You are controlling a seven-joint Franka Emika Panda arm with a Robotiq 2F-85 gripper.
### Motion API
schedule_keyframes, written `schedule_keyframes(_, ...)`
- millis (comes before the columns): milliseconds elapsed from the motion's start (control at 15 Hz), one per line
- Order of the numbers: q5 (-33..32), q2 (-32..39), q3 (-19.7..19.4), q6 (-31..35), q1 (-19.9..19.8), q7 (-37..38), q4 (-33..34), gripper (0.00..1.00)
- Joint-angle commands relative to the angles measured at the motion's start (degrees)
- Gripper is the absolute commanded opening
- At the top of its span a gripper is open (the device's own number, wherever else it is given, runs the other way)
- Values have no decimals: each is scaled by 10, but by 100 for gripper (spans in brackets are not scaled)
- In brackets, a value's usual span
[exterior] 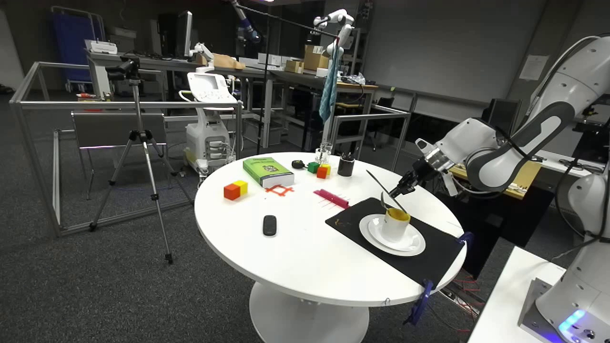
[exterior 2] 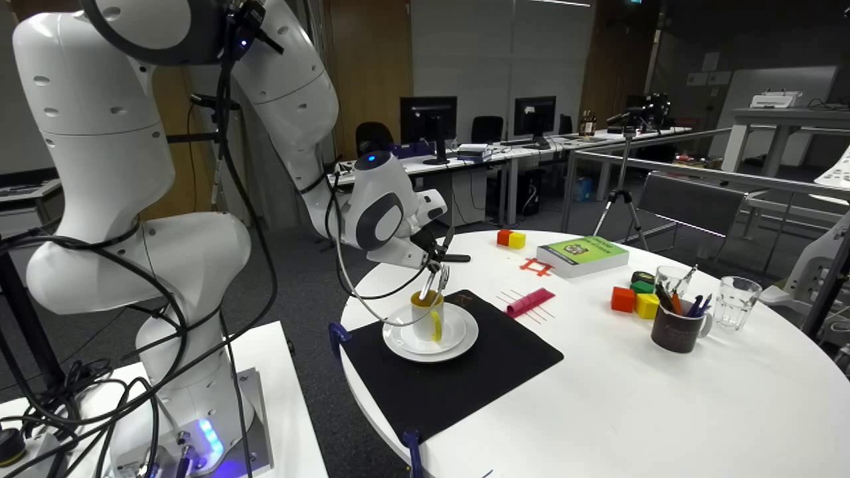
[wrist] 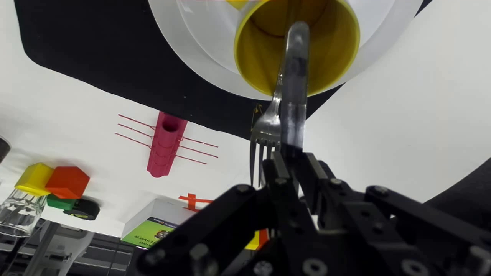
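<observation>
Tool (wrist: 297,165) pinching a knife (wrist: 295,88), caught around mid-length between the fingertips. Knife slants, lower end down inside a yellow-lined cup (exterior 2: 422,325), upper part poking past the tool. Fork (wrist: 267,128) in same cup, tines up, right beside the knife; can't tell from here if they touch. Cup upright on small plate (exterior: 375,233), that on large plate (exterior: 364,233), that on black mat (exterior 2: 465,385). Large plate's rim close to mat's side edge; overhang unclear. Mat runs to round counter's (exterior: 295,257) edge on robot's side, blue clamps (exterior: 420,302) there. Pink plastic piece (wrist: 165,149) at mat's far edge. Wide white stretch of counter between mat and pen mug (exterior 2: 677,328); green book (exterior 2: 584,251) well apart.
</observation>
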Motion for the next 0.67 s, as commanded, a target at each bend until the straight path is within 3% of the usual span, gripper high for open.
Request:
schedule_keyframes(0,-5,-14,-15,14,9,-13,2,4)
schedule_keyframes(600,-7,-8,-44,26,47,-42,0,4)
